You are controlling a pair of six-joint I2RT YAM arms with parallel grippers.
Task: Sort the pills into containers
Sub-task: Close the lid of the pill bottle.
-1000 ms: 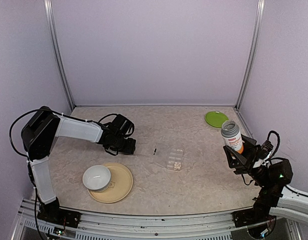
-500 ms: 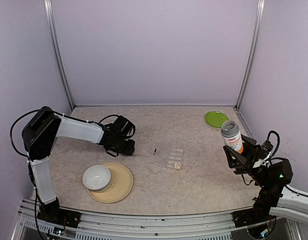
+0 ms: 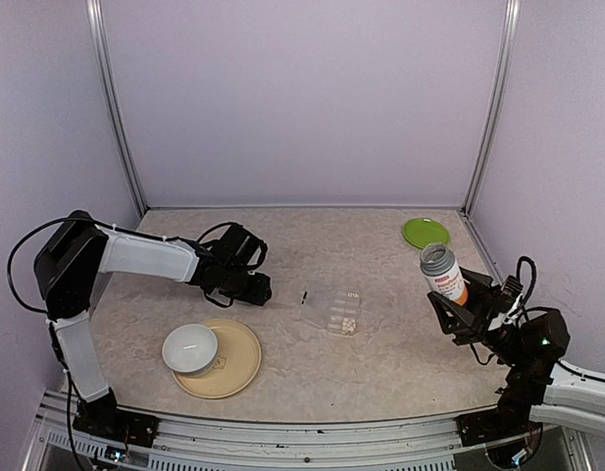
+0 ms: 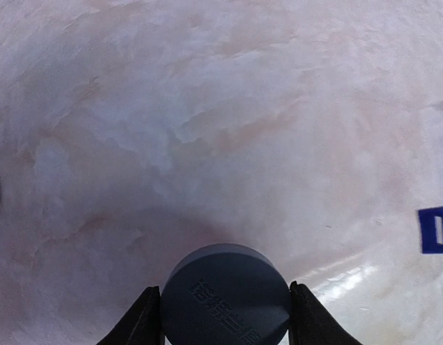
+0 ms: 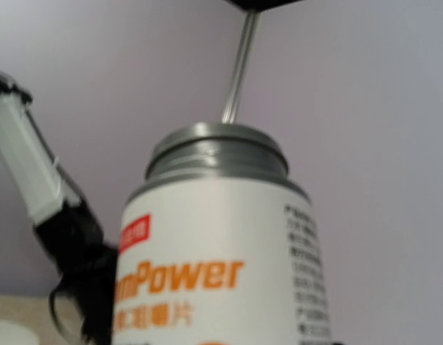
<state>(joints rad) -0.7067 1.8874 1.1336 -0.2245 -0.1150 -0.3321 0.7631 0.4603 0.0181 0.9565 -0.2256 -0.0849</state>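
The clear pill box (image 3: 343,310) lies flat mid-table, and a small pale cluster of pills (image 3: 348,324) sits in its near compartments. My left gripper (image 3: 262,289) is low over the table to the left of the box. In the left wrist view it (image 4: 226,320) is shut on a dark blue-grey bottle cap (image 4: 226,291), with a finger against each side. My right gripper (image 3: 461,306) is shut on the orange-labelled bottle (image 3: 442,274), held above the table at the right and leaning left. The bottle's threaded grey neck (image 5: 217,154) is uncapped.
A tan plate (image 3: 238,361) with a white bowl (image 3: 190,348) on its left edge sits at the near left. A green disc (image 3: 425,233) lies at the back right. A small dark mark (image 3: 304,295) is on the table left of the box, and a blue tape mark (image 4: 433,230) lies right of the cap.
My left gripper has narrowed onto the cap and shifted slightly right. The right arm has carried the bottle left, and the bottle now leans further left.
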